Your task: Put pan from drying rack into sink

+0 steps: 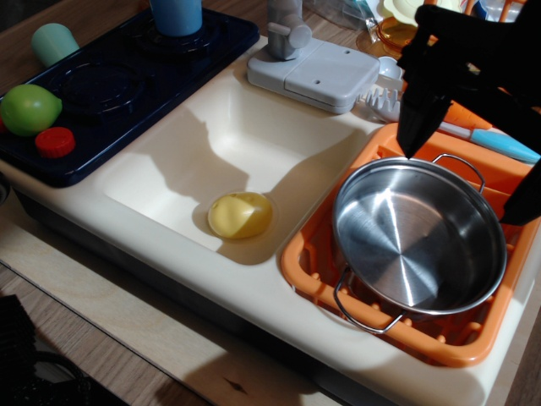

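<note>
Pan (420,238) in drying rack (439,345), seemingly untouched below spread fingers (420,125).

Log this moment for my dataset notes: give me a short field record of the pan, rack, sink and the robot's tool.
pan: wide round shiny steel pan with two wire loop handles, empty, resting in the rack
rack: rectangular orange plastic drying rack, right of the sink
sink: cream-white plastic basin with a grey faucet behind it
sink contents: one yellow rounded toy
tool: black tool, above the pan's far rim, apparently open, holding nothing
task status: pan not yet lifted
</note>
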`<move>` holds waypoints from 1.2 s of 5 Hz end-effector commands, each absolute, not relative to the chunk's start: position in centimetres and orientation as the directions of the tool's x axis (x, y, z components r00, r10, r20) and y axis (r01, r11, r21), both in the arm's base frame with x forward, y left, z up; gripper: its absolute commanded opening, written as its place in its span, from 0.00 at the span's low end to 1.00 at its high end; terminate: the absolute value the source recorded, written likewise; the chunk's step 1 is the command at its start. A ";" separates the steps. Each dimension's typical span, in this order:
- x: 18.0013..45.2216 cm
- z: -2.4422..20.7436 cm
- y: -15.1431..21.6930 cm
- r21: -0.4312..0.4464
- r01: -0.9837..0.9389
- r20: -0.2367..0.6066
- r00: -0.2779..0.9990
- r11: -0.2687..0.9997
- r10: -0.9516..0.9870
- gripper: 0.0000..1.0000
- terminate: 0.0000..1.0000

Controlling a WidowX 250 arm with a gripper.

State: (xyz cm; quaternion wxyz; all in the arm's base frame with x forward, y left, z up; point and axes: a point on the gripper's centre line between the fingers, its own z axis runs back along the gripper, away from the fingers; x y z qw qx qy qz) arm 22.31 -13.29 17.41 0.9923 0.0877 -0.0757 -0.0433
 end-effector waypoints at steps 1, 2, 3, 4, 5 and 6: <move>22.3 17.4 -13.3 0.181 0.073 0.143 0.985 0.981 -0.099 1.00 0.00; 21.9 17.3 -12.0 0.209 0.083 0.122 0.986 0.974 -0.110 1.00 0.00; 21.9 17.1 -9.9 0.237 0.104 0.107 0.985 0.966 -0.132 1.00 0.00; 21.9 16.6 -8.5 0.221 0.115 0.118 0.983 0.969 -0.144 1.00 0.00; 21.7 16.0 -7.4 0.199 0.106 0.139 0.981 0.974 -0.135 1.00 0.00; 21.5 15.0 -7.0 0.176 0.095 0.174 0.977 0.980 -0.126 1.00 0.00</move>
